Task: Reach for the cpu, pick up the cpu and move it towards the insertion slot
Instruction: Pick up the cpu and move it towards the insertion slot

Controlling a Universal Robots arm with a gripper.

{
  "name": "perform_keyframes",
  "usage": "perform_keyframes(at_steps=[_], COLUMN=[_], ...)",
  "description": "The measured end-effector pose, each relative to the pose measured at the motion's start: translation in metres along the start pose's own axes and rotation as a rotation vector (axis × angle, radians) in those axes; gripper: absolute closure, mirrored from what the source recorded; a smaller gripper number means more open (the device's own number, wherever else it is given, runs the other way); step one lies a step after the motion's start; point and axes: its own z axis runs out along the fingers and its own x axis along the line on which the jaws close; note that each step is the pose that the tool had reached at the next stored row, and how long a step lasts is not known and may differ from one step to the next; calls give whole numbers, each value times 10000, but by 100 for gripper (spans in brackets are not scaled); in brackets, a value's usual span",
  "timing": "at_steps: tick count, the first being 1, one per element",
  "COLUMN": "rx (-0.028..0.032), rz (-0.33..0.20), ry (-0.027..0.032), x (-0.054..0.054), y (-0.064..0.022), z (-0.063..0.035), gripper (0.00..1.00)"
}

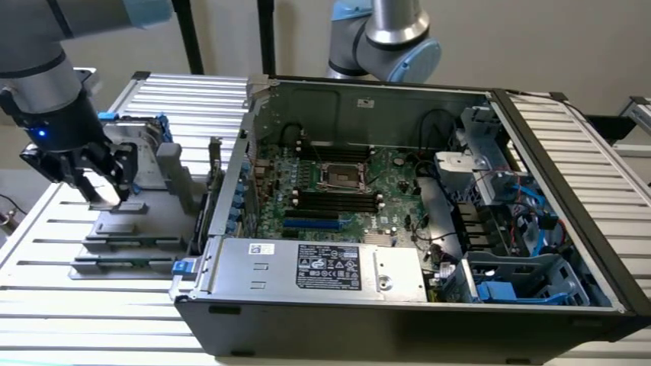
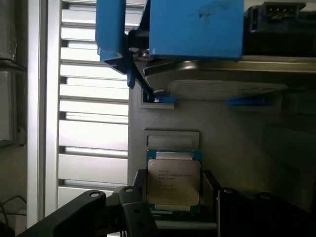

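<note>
Got my gripper (image 2: pixel 175 200) pinched down narrow, about chip width, with a pad on each side edge of the cpu (image 2: pixel 174 181). Looks to me like I've got hold of it. The chip is sitting at the grey parts holder (image 1: pixel 133 229) on the exterior view's left, outside the computer case (image 1: pixel 569 152) and well apart from the insertion slot (image 1: pixel 341 175). That slot is in the middle of the green motherboard (image 1: pixel 397 171), just far of the black memory slots (image 1: pixel 331 202).

Handling-wise, my guess is it's light and totally stiff, so weight is a non-issue. The metal lid is smooth, so it could slip or tilt in a loose pinch. I'd bet the underside contacts are the fragile bit. Two opposite edges of the green rim are the sane place to hold, and that's where I am.

The wrist view gives me the close stuff: the printing on the lid, the thin green border, how square the chip sits between my pads, and the blue-bracketed hard drive (image 2: pixel 197 24) just beyond it. What it doesn't give me is the socket. The exterior view has that, with the shiny frame and dark centre, plus the case wall standing between the holder and the board. Over there the chip is just a pale sliver at my gripper tip.
</note>
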Motion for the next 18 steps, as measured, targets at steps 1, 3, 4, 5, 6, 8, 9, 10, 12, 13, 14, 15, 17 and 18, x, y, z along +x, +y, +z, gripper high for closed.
perform_keyframes(at_steps=[1,3,4,5,6,8,9,10,12,13,14,15,17,18], rx=[0,0,-1,-1,0,-1,-1,-2,-1,-1,-2,-1,-3,-1], rz=[10,36,48,61,76,92,98,103,109,112,113,114,115,115], ry=[1,1,0,1,3,3,5,6,10,11,11,13,14,17], x=[-3,-11,-17,-24,-33,-59,-72,-89,-125,-144,-168,-190,-244,-275], y=[0,-1,-2,-2,-3,-5,-6,-7,-9,-10,-12,-13,-16,-18], z=[-45,-140,-184,-227,-276,-367,-408,-456,-547,-592,-641,-687,-777,-823], gripper=[46,46,46,46,46,46,46,46,46,46,46,46,46,46])
